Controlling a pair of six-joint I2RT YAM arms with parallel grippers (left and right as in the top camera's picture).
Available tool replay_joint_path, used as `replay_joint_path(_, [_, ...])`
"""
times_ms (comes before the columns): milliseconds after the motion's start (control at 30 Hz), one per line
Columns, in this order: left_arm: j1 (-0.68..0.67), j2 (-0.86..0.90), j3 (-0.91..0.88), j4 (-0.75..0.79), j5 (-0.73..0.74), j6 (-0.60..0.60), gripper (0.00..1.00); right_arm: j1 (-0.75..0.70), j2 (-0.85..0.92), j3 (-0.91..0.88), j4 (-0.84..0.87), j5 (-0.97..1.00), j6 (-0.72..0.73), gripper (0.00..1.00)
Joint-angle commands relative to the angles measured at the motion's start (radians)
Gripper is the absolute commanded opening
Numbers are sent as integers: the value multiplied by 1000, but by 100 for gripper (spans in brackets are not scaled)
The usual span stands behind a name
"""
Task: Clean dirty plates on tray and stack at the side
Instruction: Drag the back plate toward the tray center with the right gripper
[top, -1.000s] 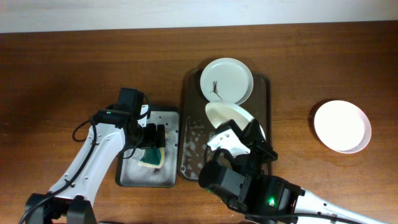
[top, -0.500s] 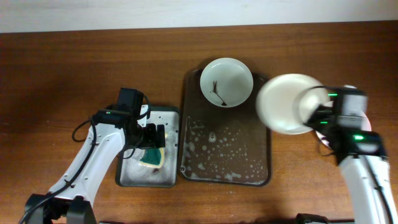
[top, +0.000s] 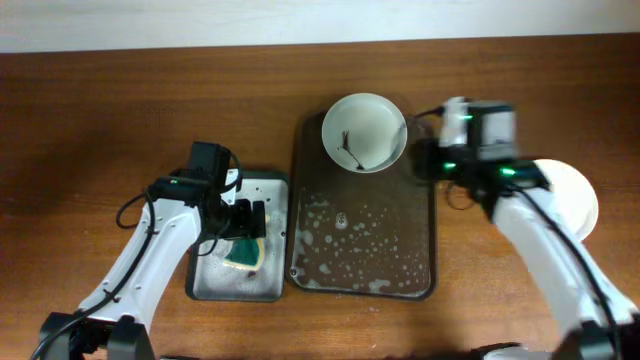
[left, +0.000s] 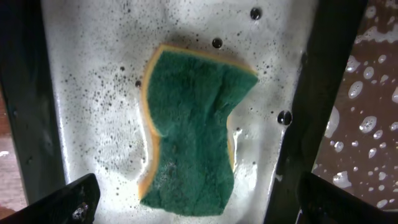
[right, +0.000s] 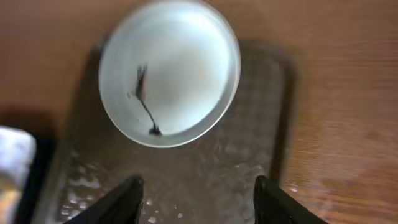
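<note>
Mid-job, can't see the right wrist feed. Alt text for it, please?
A white plate with a dark streak of dirt sits on the wet, sudsy brown tray. The right gripper shows its two black fingers at the bottom edge, spread apart and empty, wooden table to the right.

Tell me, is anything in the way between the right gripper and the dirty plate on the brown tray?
Nothing that I can see. The right gripper hangs open over the tray, and the dirty plate lies right ahead of its fingers, with only wet tray between them.
</note>
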Motion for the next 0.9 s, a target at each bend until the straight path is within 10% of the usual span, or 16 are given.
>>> replay_joint_path(0, [3, -16, 1, 3, 7, 8, 99, 56, 218, 2, 256, 181, -53, 63])
replay_joint_path(133, [3, -16, 1, 3, 7, 8, 99, 49, 507, 2, 575, 134, -52, 54])
replay_joint_path(200, [3, -16, 1, 3, 7, 8, 100, 36, 513, 2, 570, 135, -46, 4])
replay_joint_path(433, [3, -16, 1, 3, 7, 8, 99, 53, 18, -10, -319, -11, 402, 4])
replay_joint_path(533, [3, -16, 1, 3, 7, 8, 99, 180, 19, -195, -229, -18, 737, 4])
replay_joint_path(567, [3, -16, 1, 3, 7, 8, 99, 195, 19, -211, -216, -19, 790, 31])
replay_joint_path(633, [3, -16, 1, 3, 7, 8, 99, 180, -32, -179, -213, 13, 641, 46])
replay_joint_path(733, [3, -16, 1, 3, 7, 8, 99, 169, -191, -82, -291, 26, -23, 45])
replay_joint_path(867, [3, -16, 1, 3, 7, 8, 99, 167, 77, -119, -134, 115, -90, 41])
